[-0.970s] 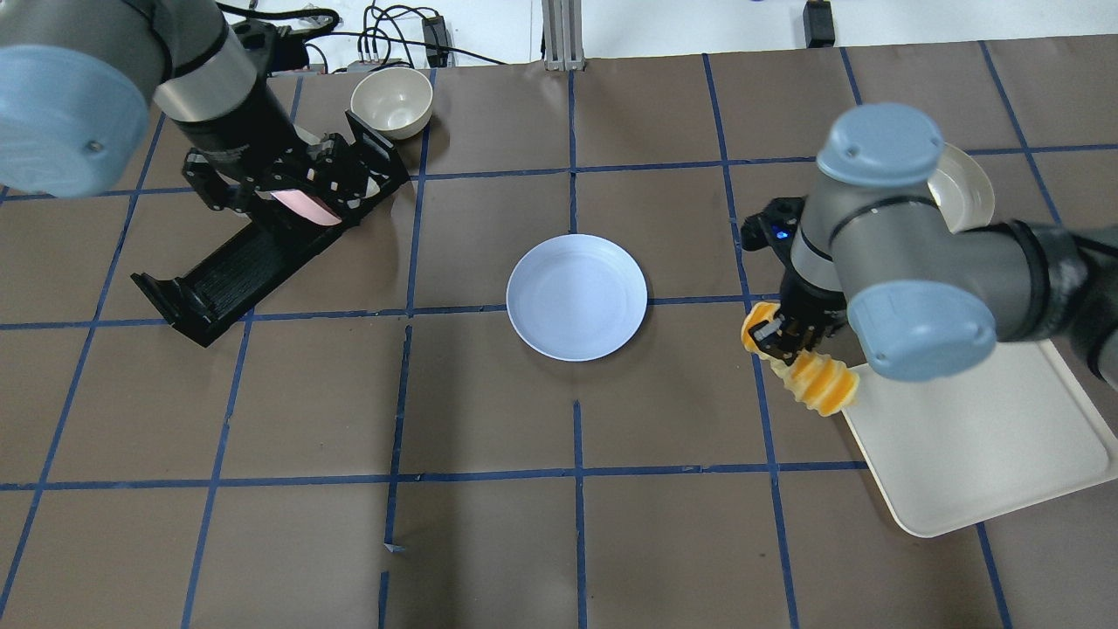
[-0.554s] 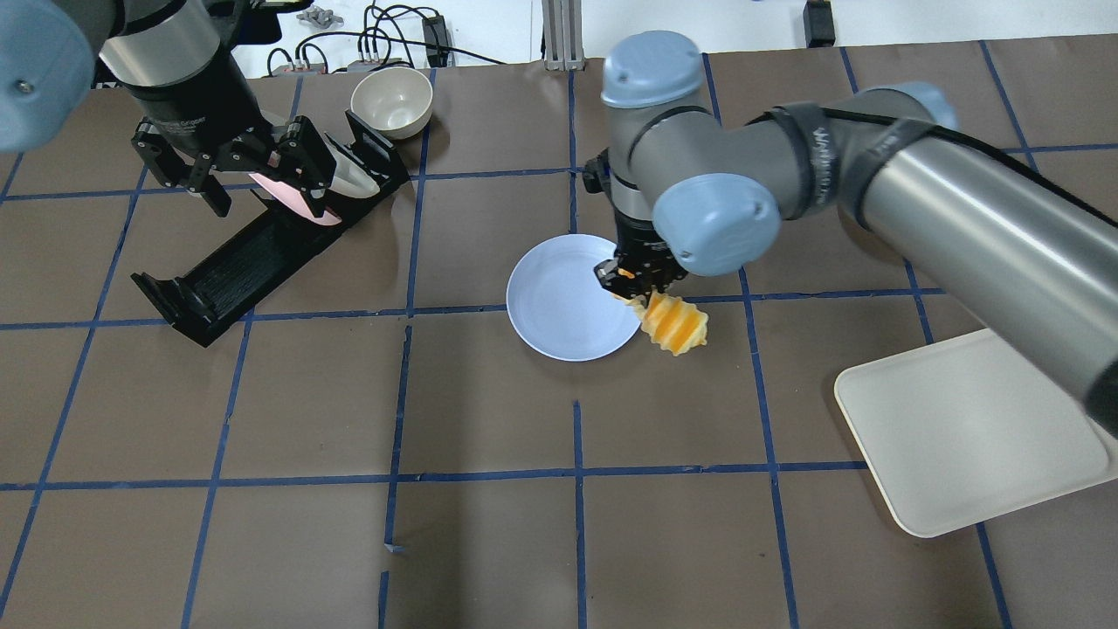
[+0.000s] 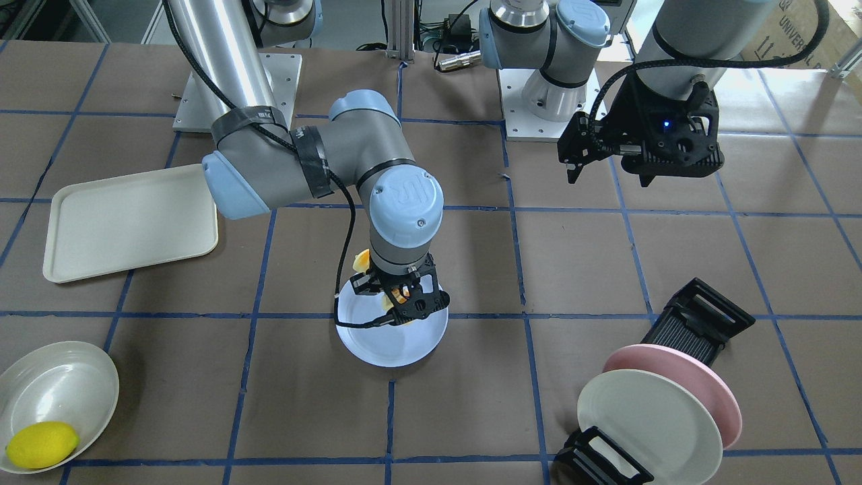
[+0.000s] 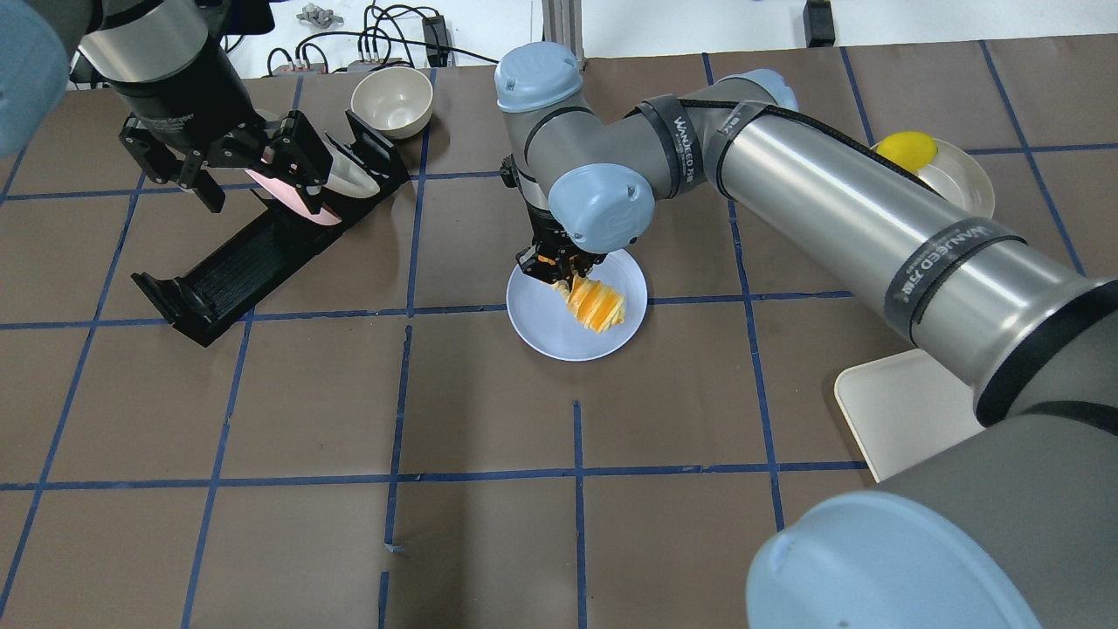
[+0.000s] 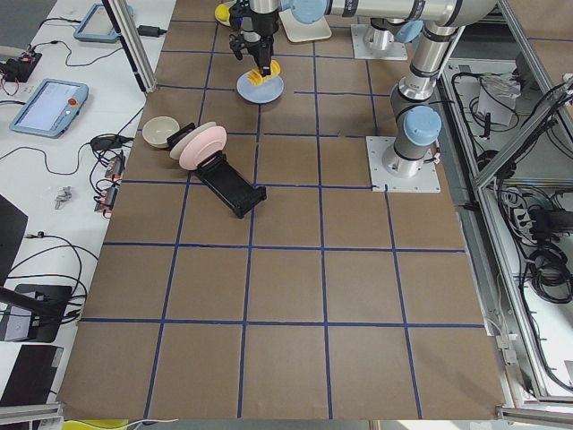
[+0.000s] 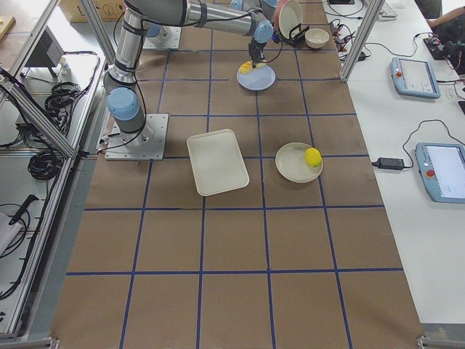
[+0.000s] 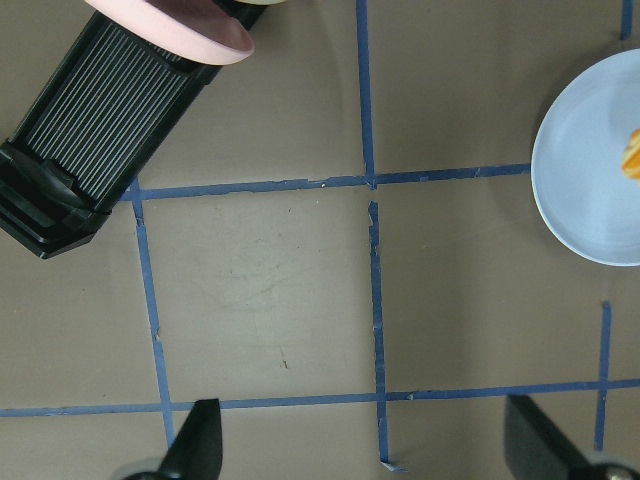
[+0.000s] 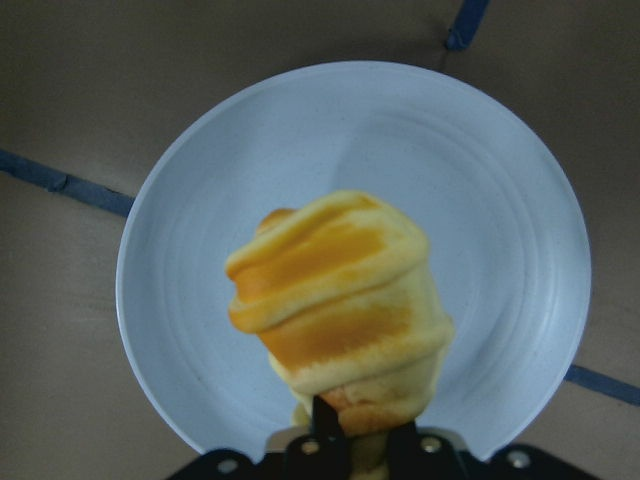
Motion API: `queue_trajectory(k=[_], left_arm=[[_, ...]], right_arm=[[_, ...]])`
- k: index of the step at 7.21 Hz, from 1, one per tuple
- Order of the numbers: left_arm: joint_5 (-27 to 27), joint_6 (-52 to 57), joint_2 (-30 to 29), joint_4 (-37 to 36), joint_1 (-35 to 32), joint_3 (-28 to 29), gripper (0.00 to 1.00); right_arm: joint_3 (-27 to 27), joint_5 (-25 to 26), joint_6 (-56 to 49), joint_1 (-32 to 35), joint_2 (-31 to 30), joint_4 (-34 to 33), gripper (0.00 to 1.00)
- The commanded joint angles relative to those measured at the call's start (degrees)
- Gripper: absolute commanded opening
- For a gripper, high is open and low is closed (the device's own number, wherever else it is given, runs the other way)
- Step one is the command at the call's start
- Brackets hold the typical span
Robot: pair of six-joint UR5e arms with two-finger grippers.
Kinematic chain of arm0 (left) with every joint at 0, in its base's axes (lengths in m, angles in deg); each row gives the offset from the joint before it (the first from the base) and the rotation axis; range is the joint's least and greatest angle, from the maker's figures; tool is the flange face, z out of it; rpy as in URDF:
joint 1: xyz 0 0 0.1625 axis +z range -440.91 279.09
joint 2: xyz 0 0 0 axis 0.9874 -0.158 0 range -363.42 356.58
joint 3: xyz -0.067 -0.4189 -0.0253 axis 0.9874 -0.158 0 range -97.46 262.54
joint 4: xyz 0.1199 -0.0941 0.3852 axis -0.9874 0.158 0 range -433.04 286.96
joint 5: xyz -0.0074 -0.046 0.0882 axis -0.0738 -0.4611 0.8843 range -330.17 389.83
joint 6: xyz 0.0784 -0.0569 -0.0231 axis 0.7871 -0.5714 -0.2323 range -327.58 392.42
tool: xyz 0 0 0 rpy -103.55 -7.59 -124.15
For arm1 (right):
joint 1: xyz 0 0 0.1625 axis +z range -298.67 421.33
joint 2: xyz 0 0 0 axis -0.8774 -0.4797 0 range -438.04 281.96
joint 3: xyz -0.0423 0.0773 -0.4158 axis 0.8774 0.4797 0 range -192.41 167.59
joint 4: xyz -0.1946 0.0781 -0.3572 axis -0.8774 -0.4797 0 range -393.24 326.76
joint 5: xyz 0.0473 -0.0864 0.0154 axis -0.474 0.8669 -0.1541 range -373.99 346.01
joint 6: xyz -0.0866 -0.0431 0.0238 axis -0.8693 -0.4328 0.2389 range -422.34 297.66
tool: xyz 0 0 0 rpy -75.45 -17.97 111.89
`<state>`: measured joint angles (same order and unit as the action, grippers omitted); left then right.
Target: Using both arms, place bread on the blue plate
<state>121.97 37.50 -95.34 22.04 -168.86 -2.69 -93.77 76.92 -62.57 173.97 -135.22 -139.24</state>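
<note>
The blue plate lies at the table's centre. My right gripper is shut on the middle of the yellow-orange ridged bread and holds it over the plate. Whether the bread touches the plate I cannot tell. In the right wrist view the bread hangs in front of the plate. In the front view the right gripper stands over the plate. My left gripper is open and empty above bare table beside the dish rack. Its fingertips stand wide apart.
A black dish rack holds a pink plate and a cream plate. A cream bowl stands behind it. A cream tray lies on my right. A shallow bowl holds a lemon.
My right arm has carried the bread leftward from the tray's edge to over the blue plate. My left gripper has drawn back a little from the rack.
</note>
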Motion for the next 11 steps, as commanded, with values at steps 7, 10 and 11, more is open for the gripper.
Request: queue_trajectory(k=[7,10,11], left_arm=[[-0.3,-1.0,0.2,2.7,0.2,0.4,1.0],[-0.2,-1.0,0.6,2.5,0.1,-0.2,1.0],[-0.4,-1.1,0.3,2.5,0.1,-0.2,1.0]], right_arm=[[1.0,0.3,-5.1,-5.7,-2.8,-0.4,0.99],[0.2,0.1,-19.6,-18.9,-14.9,11.3,0.99],[-0.7,-0.6,-24.0,-23.0,-19.1,16.3,0.98]])
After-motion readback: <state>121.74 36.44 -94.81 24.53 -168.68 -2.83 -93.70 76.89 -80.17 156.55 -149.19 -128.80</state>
